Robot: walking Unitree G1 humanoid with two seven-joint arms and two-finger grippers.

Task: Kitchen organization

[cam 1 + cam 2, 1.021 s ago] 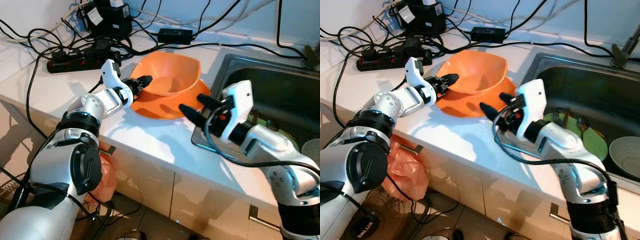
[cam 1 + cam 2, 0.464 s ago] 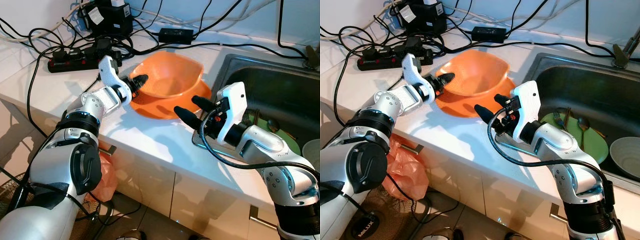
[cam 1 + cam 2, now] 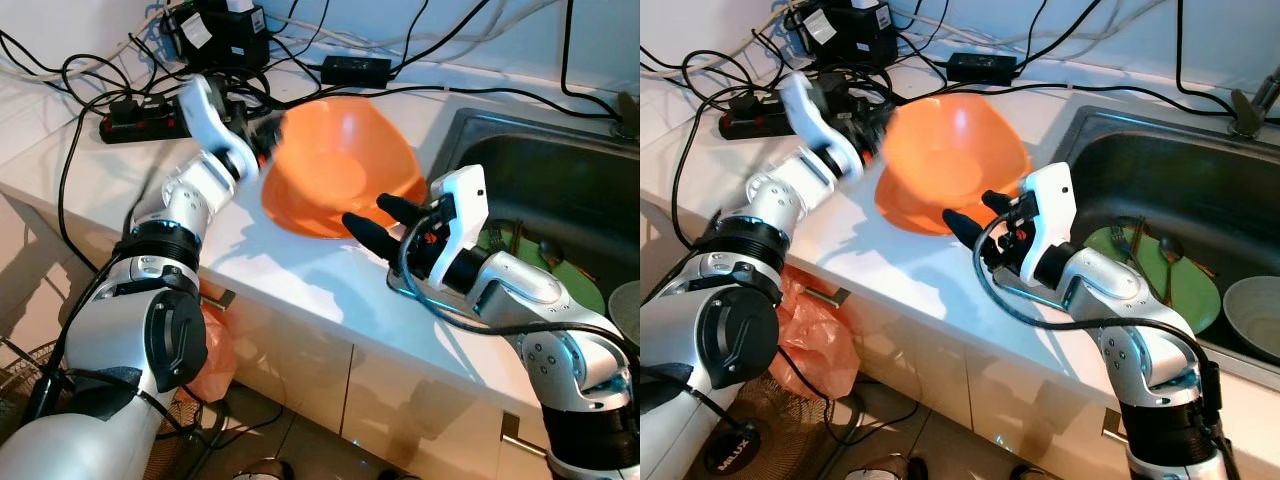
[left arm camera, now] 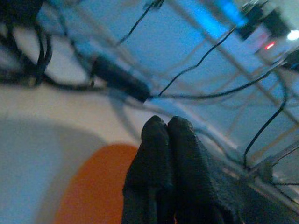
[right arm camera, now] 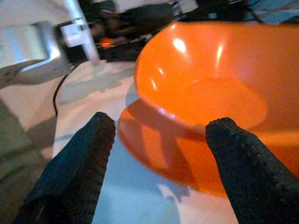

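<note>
Tipping up since a second ago, the orange bowl [image 3: 340, 165] now stands on edge with its hollow facing me, lifted by my left gripper [image 3: 262, 135], which has risen from the plate's level and is pinched shut on the bowl's near-left rim; in the left wrist view the two fingers [image 4: 169, 154] press together over a strip of orange. The orange plate [image 5: 159, 154] it sat on stays flat on the white counter [image 3: 290, 275], showing beneath the bowl in my right wrist view. My right gripper [image 3: 385, 225] has edged closer and hovers with its fingers [image 5: 84, 163] spread wide, pointing at the bowl's lower rim, just beside it but not touching. Behind the bowl lie a power strip [image 3: 125, 125] and a tangle of black cables [image 3: 330, 55], leaving little room there. To my right the steel sink [image 3: 1160, 170] drops away, holding a green plate [image 3: 1165, 275] with cutlery and a pale bowl [image 3: 1252, 305]. The counter's front edge lies near my right forearm.
</note>
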